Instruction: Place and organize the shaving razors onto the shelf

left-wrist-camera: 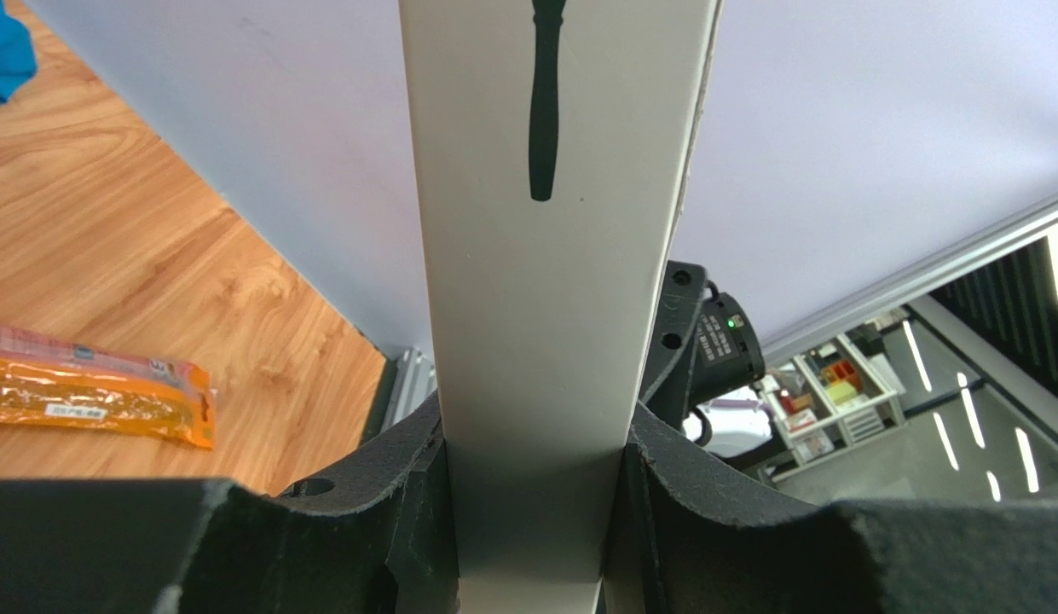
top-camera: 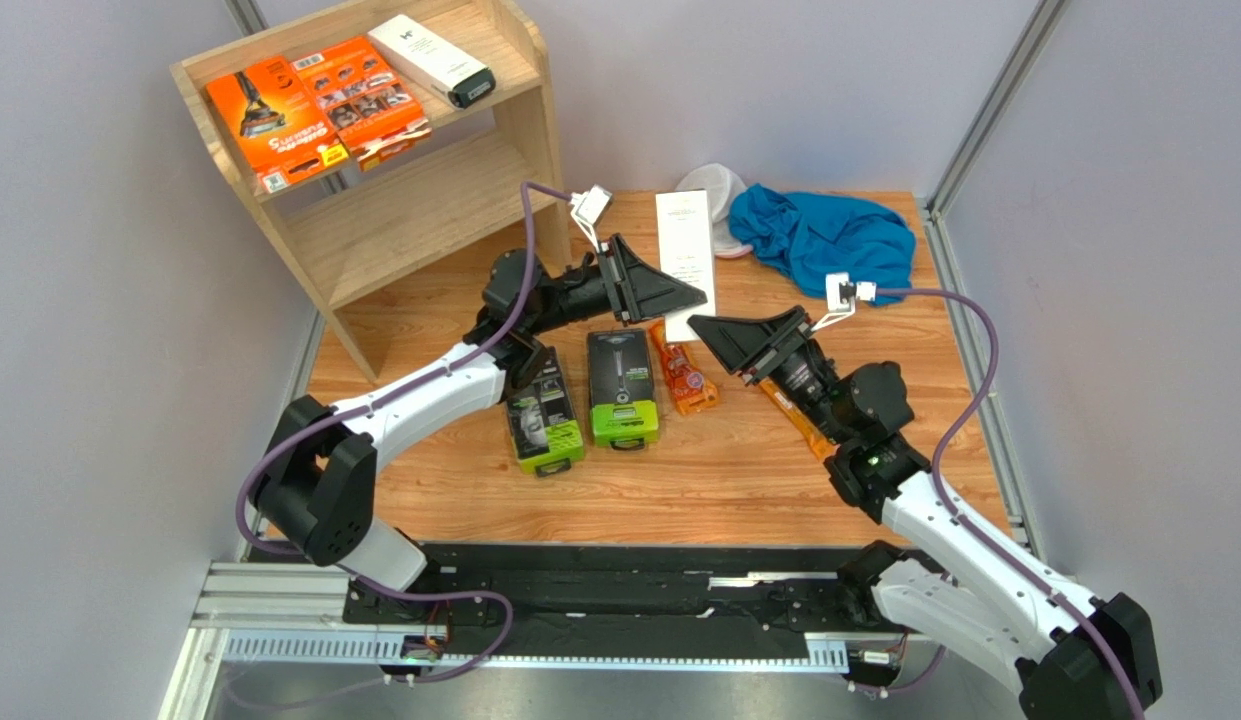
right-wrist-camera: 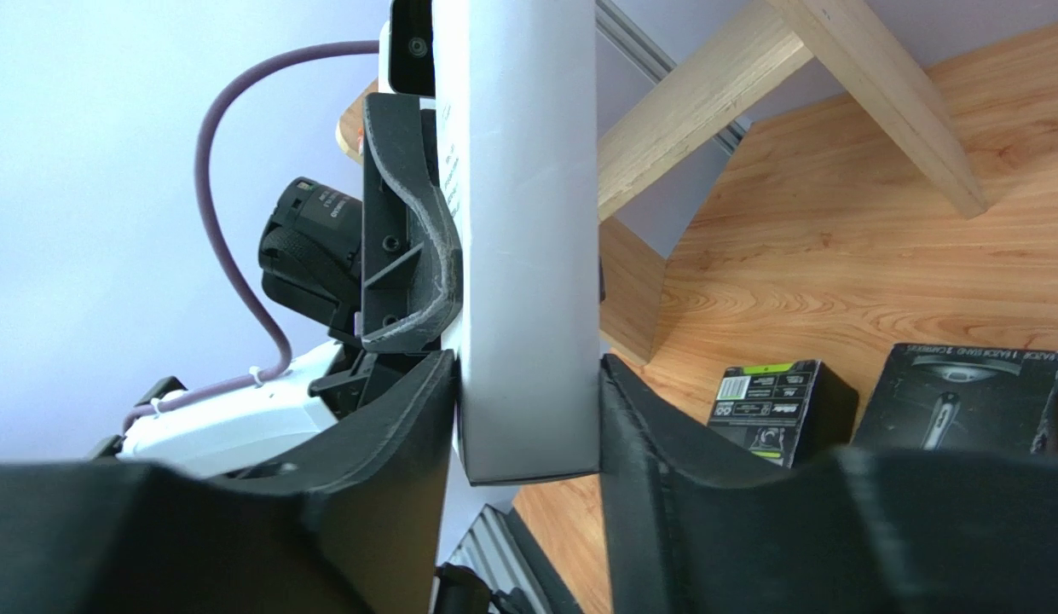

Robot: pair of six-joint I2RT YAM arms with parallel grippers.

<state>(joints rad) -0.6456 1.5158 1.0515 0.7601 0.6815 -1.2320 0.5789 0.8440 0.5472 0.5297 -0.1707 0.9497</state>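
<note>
A slim white box (top-camera: 686, 240) hangs above the table's middle, and both grippers hold it. My left gripper (top-camera: 676, 293) is shut on its sides (left-wrist-camera: 547, 320), fingers (left-wrist-camera: 367, 512) pressed against it. My right gripper (top-camera: 710, 329) is shut on its near end (right-wrist-camera: 521, 256), pads (right-wrist-camera: 649, 435) against both faces. On the table lie two black-and-lime packs (top-camera: 545, 425) (top-camera: 622, 387) and a small orange packet (top-camera: 683, 375). Another orange packet (top-camera: 799, 428) is partly under the right arm. The shelf (top-camera: 416, 210) stands at the back left. Its top tier carries two flat orange packs (top-camera: 273, 120) (top-camera: 363, 93) and a white box (top-camera: 431, 57).
A blue cloth (top-camera: 822, 233) and a white mesh cap (top-camera: 713, 188) lie at the back right of the table. Grey walls close in both sides, and a black rail (top-camera: 626, 578) runs along the near edge. The shelf's lower tier is bare.
</note>
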